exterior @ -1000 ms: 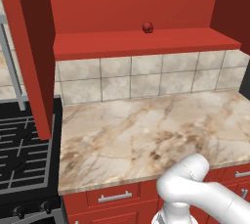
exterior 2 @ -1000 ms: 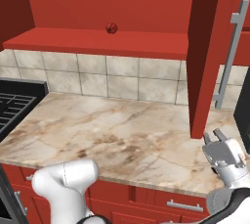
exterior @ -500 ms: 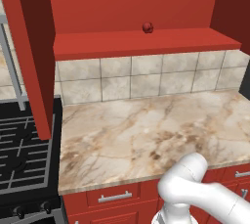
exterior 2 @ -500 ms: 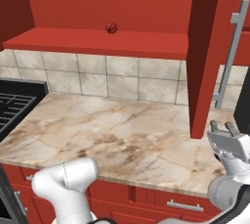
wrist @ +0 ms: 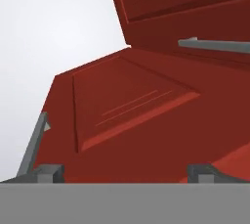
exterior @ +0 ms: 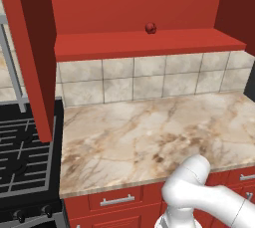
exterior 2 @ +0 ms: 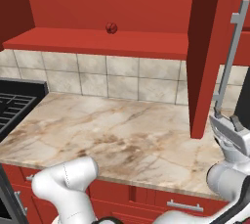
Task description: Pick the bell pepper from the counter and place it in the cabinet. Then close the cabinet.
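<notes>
Gripper (exterior 2: pixel 229 129) higher beside cabinet door (exterior 2: pixel 207 56)

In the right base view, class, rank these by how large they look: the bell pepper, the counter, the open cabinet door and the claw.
1. counter
2. open cabinet door, though it hangs nearer the camera than the counter's far edge
3. claw, also close to the camera, so its rank is unsure
4. bell pepper, clearly smallest
</notes>
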Available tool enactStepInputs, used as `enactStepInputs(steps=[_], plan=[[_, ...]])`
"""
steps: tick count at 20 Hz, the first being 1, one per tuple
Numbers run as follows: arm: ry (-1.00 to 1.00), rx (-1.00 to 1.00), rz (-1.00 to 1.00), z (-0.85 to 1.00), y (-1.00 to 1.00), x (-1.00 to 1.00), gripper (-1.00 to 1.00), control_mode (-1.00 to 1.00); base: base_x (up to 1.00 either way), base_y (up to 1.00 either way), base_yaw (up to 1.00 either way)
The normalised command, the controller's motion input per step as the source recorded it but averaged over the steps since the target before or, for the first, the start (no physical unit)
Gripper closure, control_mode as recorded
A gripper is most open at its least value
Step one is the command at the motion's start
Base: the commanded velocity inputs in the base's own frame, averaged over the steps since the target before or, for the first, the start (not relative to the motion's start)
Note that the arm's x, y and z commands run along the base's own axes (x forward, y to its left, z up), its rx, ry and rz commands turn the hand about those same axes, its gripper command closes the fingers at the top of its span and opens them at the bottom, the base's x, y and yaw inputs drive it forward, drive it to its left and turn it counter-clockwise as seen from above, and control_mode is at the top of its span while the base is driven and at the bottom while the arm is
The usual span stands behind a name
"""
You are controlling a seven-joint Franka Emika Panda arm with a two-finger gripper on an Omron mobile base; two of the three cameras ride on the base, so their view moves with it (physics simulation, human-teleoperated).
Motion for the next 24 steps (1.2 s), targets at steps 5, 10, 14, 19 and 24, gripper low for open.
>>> enactStepInputs(steps=[5, 10, 14, 19, 24], plan=[[-0.21, 0.01, 0.0, 0.18, 0.12, -0.12, -1.0, -1.0, 0.0, 0.0, 0.0], [-0.14, 0.0, 0.0, 0.03, 0.33, -0.12, -1.0, -1.0, 0.0, 0.0, 0.0], [-0.14, 0.0, 0.01, 0.06, 0.45, -0.2, -1.0, -1.0, 0.0, 0.0, 0.0], [-0.06, 0.0, 0.0, 0.23, 0.4, -0.28, -1.0, -1.0, 0.0, 0.0, 0.0], [0.0, 0.0, 0.0, 0.29, 0.43, -0.28, -1.0, -1.0, 0.0, 0.0, 0.0]])
